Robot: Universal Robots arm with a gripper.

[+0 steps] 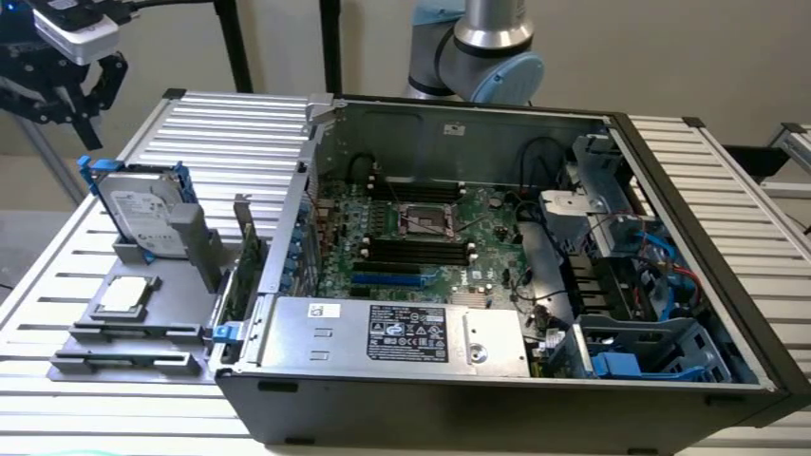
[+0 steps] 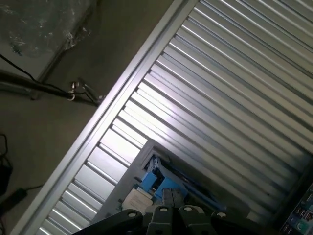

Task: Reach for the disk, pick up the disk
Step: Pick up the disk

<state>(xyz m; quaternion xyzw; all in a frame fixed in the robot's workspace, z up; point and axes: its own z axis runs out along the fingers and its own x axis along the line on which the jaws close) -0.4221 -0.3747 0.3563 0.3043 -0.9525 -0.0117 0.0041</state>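
The hand (image 1: pixel 64 100) hangs in the air at the far corner of the desk (image 1: pixel 216 119), at the exterior view's left, above and well apart from everything on the desk. Its dark fingers stand closed together and hold nothing. The disk (image 1: pixel 146 214) stands on edge in a grey holder (image 1: pixel 190 249), tilted slightly, with its white label facing the camera and its blue frame visible along the top and side edges. The disk is below the hand and nearer the camera, not touching it. In the wrist view, the disk (image 2: pixel 159 188) appears beside the hand's own housing, over the ribbed metal slats of the desk (image 2: pixel 220 98). A small square chip (image 1: pixel 127 296) lies flat on a grey tray (image 1: pixel 121 332) in front of the holder. An open computer case (image 1: pixel 507 285) occupies the middle of the desk, just beside the holder on the exterior view's right.
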